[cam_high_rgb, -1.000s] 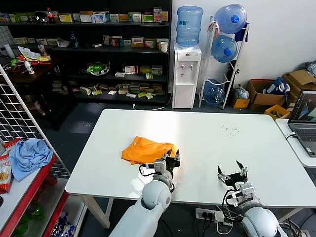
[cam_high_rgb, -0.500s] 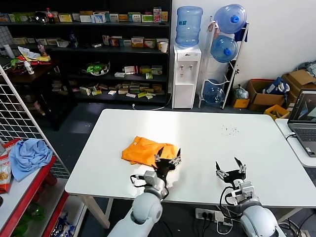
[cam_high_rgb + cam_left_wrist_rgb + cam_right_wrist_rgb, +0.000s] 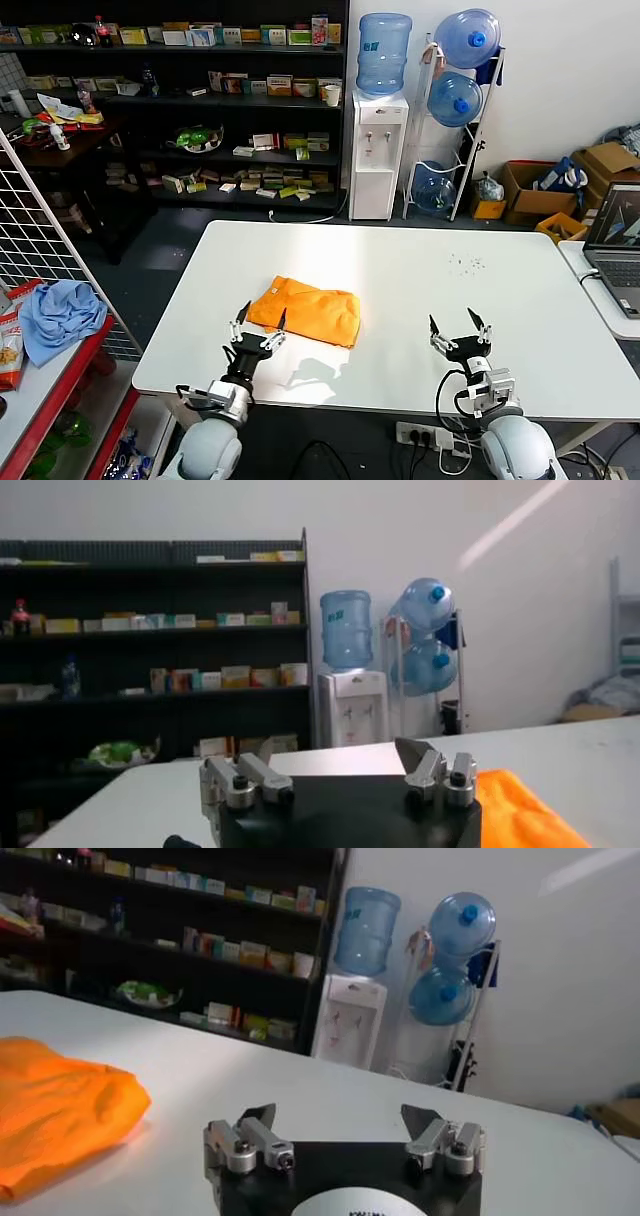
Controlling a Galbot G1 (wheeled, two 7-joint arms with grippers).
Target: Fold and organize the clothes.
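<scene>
One white table (image 3: 420,290) before dark shelves (image 3: 200,110).

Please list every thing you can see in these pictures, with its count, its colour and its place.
T-shirt: one, bright orange, folded, on the table's left half.
Table: one, white, before the robot.
Cloth: one, light blue, on the red rack at far left.
Water dispenser: one, white, blue bottle on top, by the back wall.
Spare water bottles: three, blue, in the rack beside the dispenser.
Shelves: one black unit, holding small boxes.
Laptop: one, grey, far right.
Cardboard boxes: several, brown, back right.
Left gripper: open, empty, near the shirt's near left corner.
Right gripper: open, empty, over the table's near right edge.
</scene>
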